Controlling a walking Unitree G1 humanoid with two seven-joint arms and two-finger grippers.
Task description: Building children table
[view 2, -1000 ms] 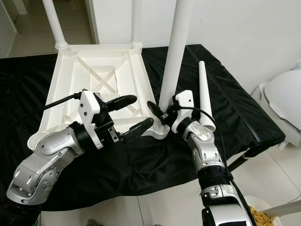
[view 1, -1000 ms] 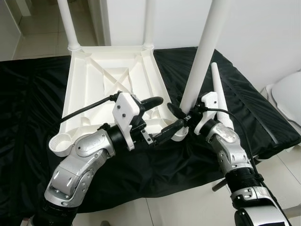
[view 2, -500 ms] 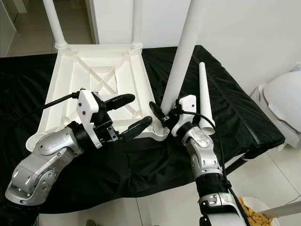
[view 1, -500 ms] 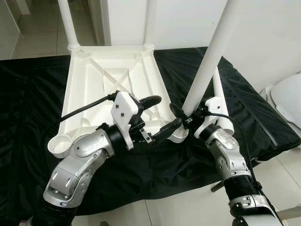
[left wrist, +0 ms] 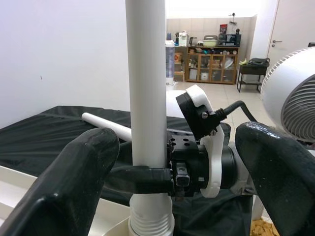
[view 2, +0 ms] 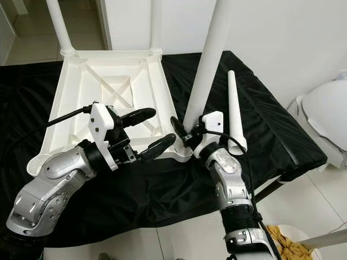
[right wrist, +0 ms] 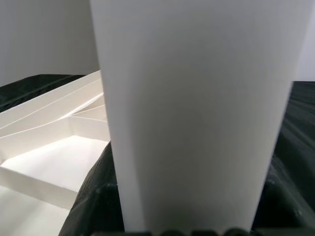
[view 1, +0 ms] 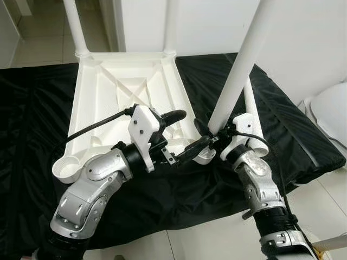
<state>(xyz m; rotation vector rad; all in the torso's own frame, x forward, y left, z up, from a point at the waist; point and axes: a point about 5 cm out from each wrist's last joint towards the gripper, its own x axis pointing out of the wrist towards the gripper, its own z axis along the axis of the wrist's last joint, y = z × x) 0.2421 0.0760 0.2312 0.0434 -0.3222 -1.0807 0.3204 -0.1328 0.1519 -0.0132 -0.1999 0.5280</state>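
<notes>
Black cloth (view 1: 303, 135) is covering the surface where the upturned white table top (view 1: 127, 89) is lying, against a white wall.
Two legs are standing in the table top's far corners; at its near right corner the right hand (view 1: 205, 136) is gripping a slanting white leg (view 1: 236, 81) low down, just above the threaded corner socket (left wrist: 150, 227). The left hand (view 1: 184, 135) is hovering over that same corner with fingers (left wrist: 74, 187) spread apart, touching nothing. One loose leg (view 2: 233, 111) is lying on the cloth just right of the table top.
</notes>
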